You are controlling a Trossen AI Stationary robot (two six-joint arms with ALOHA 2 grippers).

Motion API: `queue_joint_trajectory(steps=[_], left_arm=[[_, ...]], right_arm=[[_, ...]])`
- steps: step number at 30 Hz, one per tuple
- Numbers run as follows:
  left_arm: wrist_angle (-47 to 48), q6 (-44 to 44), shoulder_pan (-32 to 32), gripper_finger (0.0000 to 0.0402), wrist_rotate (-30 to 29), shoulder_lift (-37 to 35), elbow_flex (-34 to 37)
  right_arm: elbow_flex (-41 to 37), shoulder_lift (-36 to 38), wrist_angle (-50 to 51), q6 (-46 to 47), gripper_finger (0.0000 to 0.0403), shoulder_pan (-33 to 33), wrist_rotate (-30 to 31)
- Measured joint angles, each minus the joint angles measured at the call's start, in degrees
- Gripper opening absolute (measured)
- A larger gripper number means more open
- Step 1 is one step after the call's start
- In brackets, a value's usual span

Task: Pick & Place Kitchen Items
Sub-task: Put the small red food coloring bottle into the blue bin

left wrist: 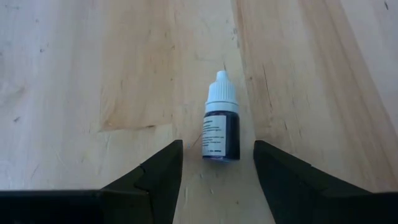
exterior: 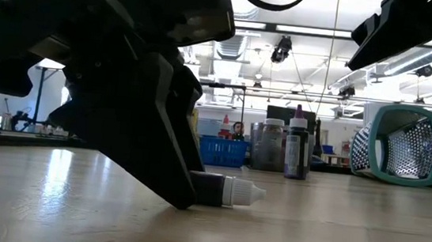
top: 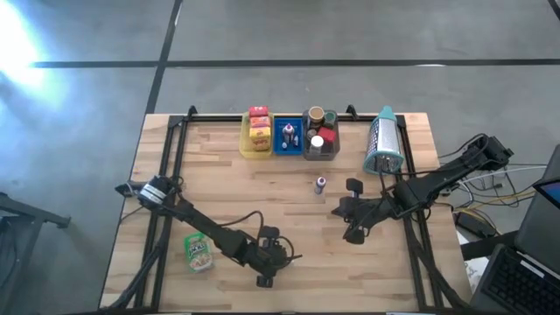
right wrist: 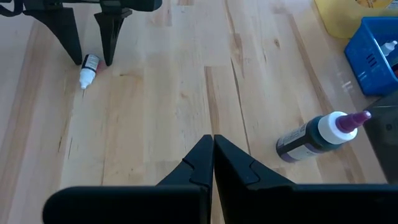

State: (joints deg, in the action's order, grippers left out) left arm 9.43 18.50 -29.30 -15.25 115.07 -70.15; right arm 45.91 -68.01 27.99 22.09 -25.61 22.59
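at the table's six o'clock edge, the left gripper (left wrist: pixel 214 171) straddles a lying dropper bottle (left wrist: pixel 221 127) (jaws half-open, nothing held), which could roll away if nudged.

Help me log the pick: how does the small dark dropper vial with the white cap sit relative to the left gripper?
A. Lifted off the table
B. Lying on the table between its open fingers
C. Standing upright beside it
B: the small dark dropper vial lies on its side on the wooden table, between the left gripper's open fingers.
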Motion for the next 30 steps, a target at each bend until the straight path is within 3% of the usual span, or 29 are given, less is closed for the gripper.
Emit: queue_joint_trajectory(steps=[6,18,30], left_arm=[[0.0,0.0,0.0,0.0195,0.0,0.0,0.0],[0.1,-0.5,0.1,0.0115,-0.1,0.0,0.0],[0.1,-0.4,0.1,0.0103,-0.7,0.1,0.1]], right_arm=[[0.0,0.0,0.0,0.0,0.0008,0.0,0.0],[-0.1,0.0,0.0,0.0,0.0008,0.0,0.0],[-0.1,0.0,0.0,0.0,0.0008,0.0,0.0]])
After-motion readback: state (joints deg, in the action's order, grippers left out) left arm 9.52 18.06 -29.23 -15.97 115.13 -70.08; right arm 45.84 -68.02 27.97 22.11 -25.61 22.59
